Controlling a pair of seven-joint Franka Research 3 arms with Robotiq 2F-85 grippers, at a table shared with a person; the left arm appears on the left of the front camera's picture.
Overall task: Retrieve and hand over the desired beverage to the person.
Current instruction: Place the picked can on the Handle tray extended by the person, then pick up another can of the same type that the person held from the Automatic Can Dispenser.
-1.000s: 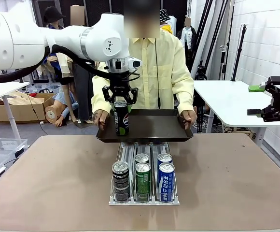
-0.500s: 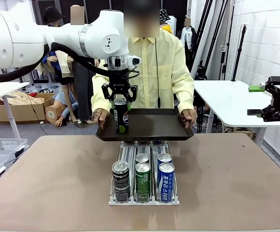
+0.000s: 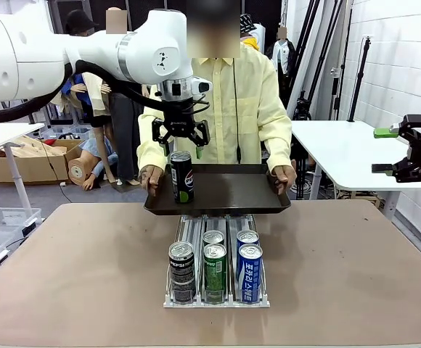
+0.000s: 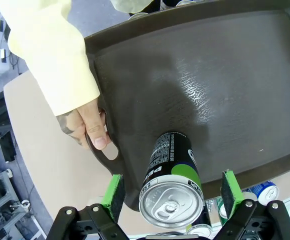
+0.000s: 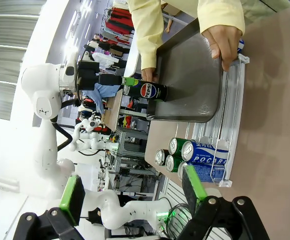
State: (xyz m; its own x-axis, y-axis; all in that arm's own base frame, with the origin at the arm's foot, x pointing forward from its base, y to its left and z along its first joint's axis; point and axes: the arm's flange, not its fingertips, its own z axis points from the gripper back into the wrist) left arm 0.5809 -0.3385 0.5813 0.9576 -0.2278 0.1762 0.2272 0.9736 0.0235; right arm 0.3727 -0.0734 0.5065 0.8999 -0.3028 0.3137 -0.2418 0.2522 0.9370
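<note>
Directly beneath the left pincer (image 3: 181,143), whose jaws stood wide and clear of it, the black can (image 3: 182,176) stood upright on the tray (image 3: 232,192) the person (image 3: 247,94) held, the right pincer (image 3: 382,151), also wide, well apart.

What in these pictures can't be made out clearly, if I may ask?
Front view: far end of the can rack, hidden behind the tray.
Front view: the arm behind the right pincer, cut off by the picture's edge.
Left wrist view: the rack cans, mostly hidden under the tray.
</note>
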